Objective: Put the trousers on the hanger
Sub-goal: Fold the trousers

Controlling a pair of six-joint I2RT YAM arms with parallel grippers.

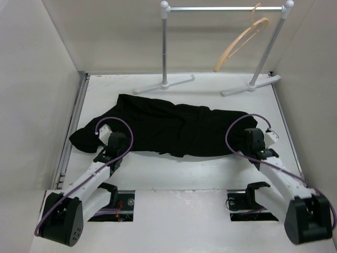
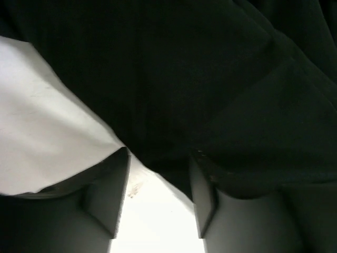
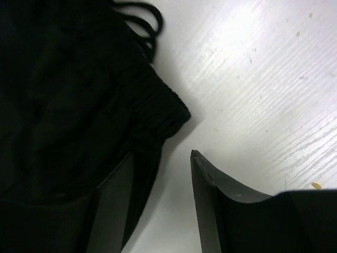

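The black trousers [image 1: 168, 126] lie spread across the middle of the white table [image 1: 174, 171]. The tan wooden hanger [image 1: 239, 45] hangs on the rail at the back right. My left gripper [image 1: 108, 136] is down at the trousers' left near edge. In the left wrist view it [image 2: 160, 154] is open, and the fabric [image 2: 210, 79] edge lies between its fingertips. My right gripper [image 1: 259, 138] is at the trousers' right end. In the right wrist view it [image 3: 162, 154] is open: its left finger [image 3: 113, 200] lies against the waistband [image 3: 158, 110] and its right finger is over bare table. The drawstring [image 3: 145, 21] shows at the top.
The white garment rail [image 1: 221, 8] stands on two feet at the back of the table. White walls close in the left, right and back. The table has a metal strip along its left edge [image 1: 71, 137].
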